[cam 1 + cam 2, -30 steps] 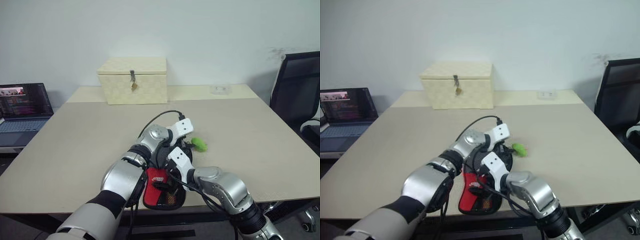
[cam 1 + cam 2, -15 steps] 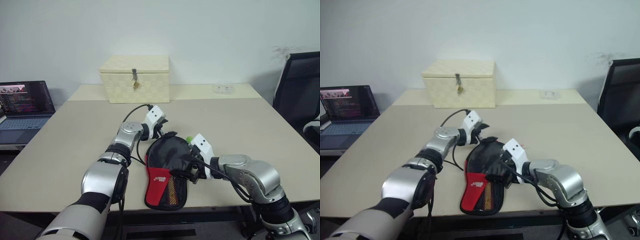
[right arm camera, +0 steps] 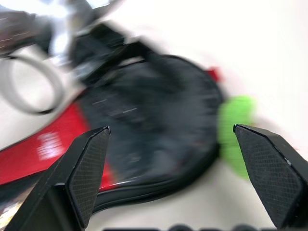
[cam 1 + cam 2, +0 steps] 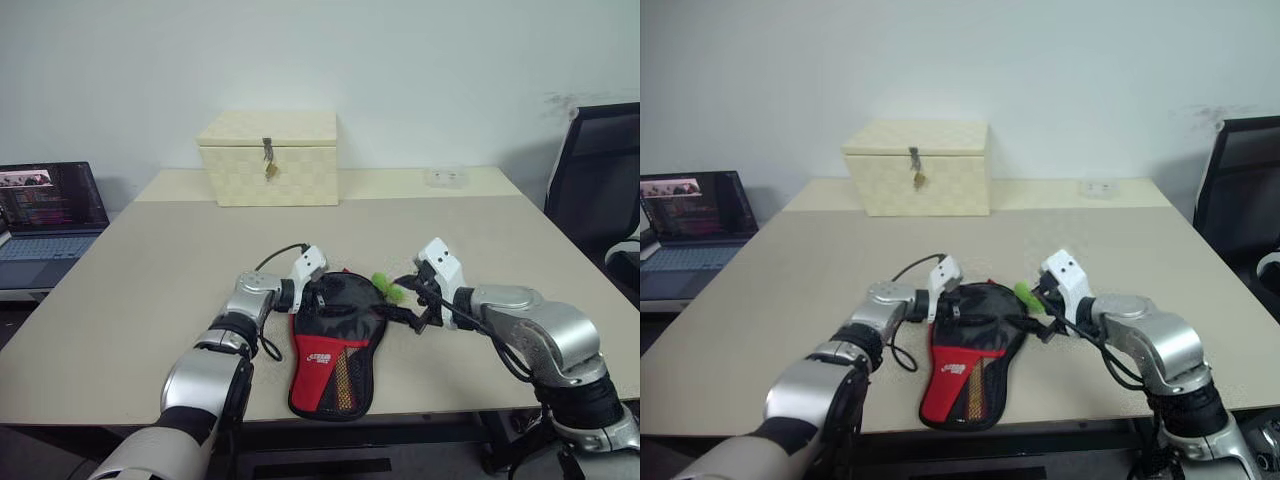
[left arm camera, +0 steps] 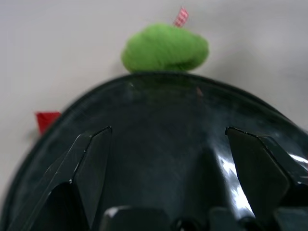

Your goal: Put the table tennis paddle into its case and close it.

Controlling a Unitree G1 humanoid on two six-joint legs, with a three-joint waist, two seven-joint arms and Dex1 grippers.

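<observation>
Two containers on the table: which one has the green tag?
The black-and-red paddle case near the table's front edge, between both grippers; its green tag sits at its far end. The cream box has a metal latch.

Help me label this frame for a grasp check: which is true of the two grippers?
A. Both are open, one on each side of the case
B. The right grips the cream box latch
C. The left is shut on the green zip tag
A: the left gripper and right gripper stand open, flanking the case, holding nothing.
</observation>
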